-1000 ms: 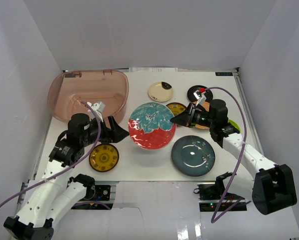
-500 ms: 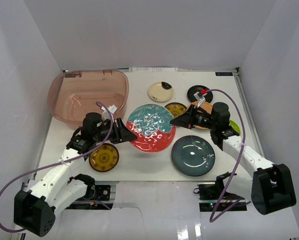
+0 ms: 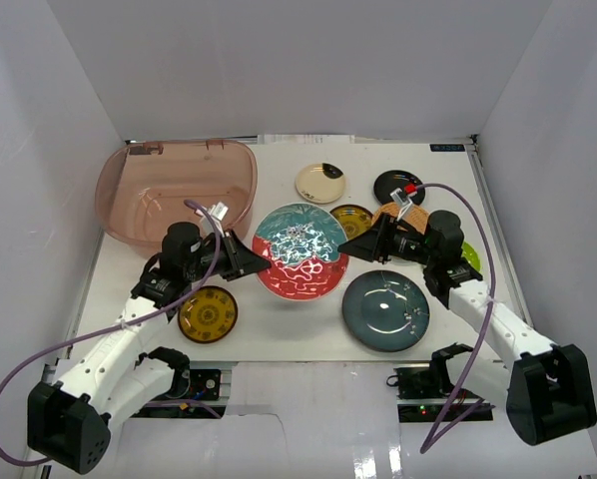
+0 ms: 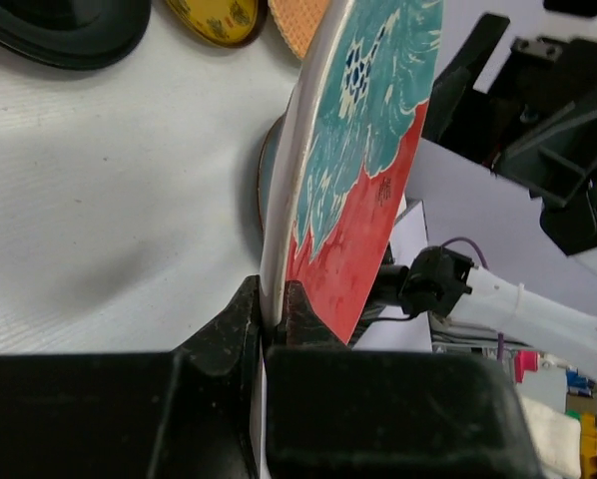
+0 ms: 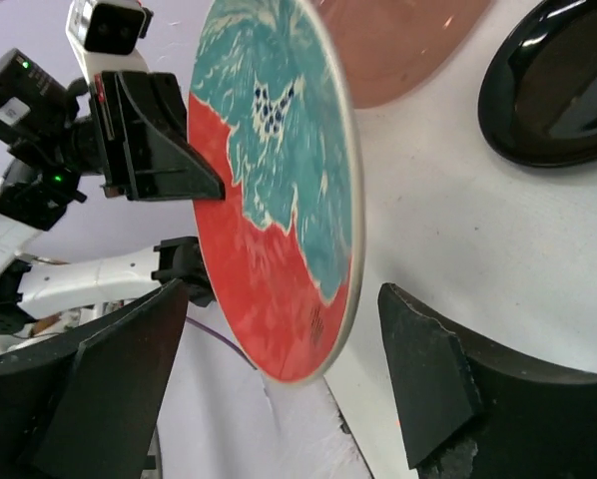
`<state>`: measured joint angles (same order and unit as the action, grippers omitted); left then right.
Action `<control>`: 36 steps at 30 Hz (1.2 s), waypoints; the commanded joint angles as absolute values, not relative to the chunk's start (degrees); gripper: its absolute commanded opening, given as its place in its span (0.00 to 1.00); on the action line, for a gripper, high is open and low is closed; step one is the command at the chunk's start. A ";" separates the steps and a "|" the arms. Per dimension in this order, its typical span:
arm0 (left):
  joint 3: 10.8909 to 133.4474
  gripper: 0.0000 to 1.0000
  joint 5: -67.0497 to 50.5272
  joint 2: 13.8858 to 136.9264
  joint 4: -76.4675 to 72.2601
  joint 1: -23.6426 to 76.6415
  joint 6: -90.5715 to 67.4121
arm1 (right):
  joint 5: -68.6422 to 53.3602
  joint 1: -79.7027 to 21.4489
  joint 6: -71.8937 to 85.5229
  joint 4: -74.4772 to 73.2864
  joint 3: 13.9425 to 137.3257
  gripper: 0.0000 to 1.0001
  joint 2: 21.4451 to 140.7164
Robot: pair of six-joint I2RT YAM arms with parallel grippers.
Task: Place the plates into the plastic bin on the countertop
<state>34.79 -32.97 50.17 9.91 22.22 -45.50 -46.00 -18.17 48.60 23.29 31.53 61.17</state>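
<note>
The large red-and-teal plate point(image 3: 300, 251) hangs above the countertop point(image 3: 279, 334) in the middle. My left gripper point(image 3: 263, 260) is shut on its left rim; in the left wrist view the rim point(image 4: 279, 230) is pinched between the two fingers of that gripper point(image 4: 274, 304). My right gripper point(image 3: 350, 243) stands open around the plate's right rim, its fingers apart from the plate point(image 5: 269, 200) on both sides. The plastic bin point(image 3: 176, 190) sits at the back left with nothing in it.
A yellow plate point(image 3: 208, 313) lies under my left arm and the grey-blue plate point(image 3: 384, 310) at the front right. Cream point(image 3: 319, 183), black point(image 3: 398, 187) and yellow patterned point(image 3: 352, 217) plates lie behind. Orange point(image 3: 390, 214) and lime point(image 3: 469, 251) plates are partly hidden by my right arm.
My left gripper reached the plate's left rim and shut on it. My right gripper opened and let go of the right rim. The plate settled from tilted to nearly level.
</note>
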 commanded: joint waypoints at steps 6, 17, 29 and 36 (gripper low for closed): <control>60.09 0.00 -21.62 56.40 8.70 12.52 -45.26 | -40.70 -18.37 41.06 13.37 29.54 0.87 51.42; 61.54 0.00 -23.39 64.94 12.04 -18.09 -49.31 | -35.86 -18.28 33.05 3.25 27.95 0.85 46.50; 66.44 0.00 -22.94 83.75 15.81 -19.78 -43.60 | -34.19 -18.98 31.56 1.94 26.54 0.83 45.79; 65.39 0.53 -21.62 85.69 16.96 -19.69 -39.73 | -27.97 -23.28 30.15 0.88 27.68 0.83 47.98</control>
<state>61.25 -18.98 89.62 22.83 -19.94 -41.50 -31.57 -21.54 31.66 0.86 26.44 47.16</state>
